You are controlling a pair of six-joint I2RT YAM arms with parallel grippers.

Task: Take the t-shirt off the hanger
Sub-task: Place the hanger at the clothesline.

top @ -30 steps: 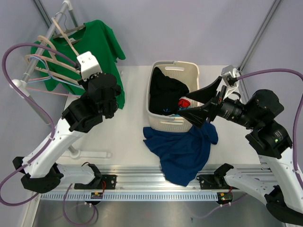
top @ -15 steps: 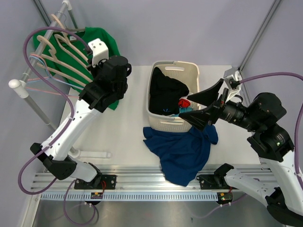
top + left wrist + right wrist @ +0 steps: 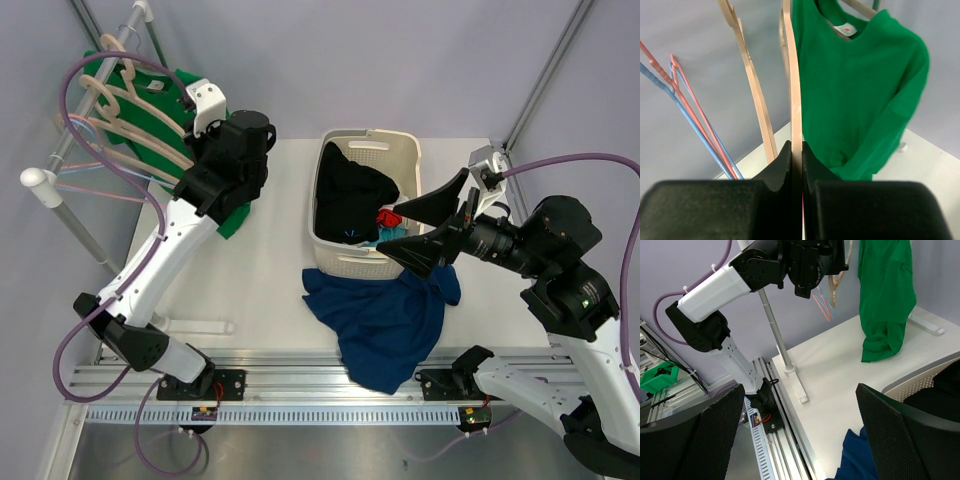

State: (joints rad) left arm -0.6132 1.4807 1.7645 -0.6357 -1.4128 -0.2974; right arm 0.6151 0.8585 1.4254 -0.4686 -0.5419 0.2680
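The green t-shirt [image 3: 855,95] hangs from a wooden hanger on the rack at the far left; it also shows in the top view [image 3: 232,218] and the right wrist view [image 3: 885,295]. My left gripper [image 3: 796,150] is shut on a beige wooden hanger arm [image 3: 794,75] right along the shirt's left edge; I cannot tell whether this hanger carries the shirt. In the top view the left gripper [image 3: 192,155] reaches among the hangers. My right gripper [image 3: 392,232] is open and empty above the table by the basket; it also shows in its own wrist view [image 3: 800,405].
Several bare wooden, pink and blue hangers [image 3: 747,75] hang on the rack pole [image 3: 60,140]. A white laundry basket [image 3: 370,136] holds dark clothes. A blue cloth [image 3: 385,320] lies in front of it. The rack's foot [image 3: 800,385] stands near the table's left edge.
My left arm has sunk a little and swung toward the rack, carrying the hanger slightly back. The right arm has barely moved.
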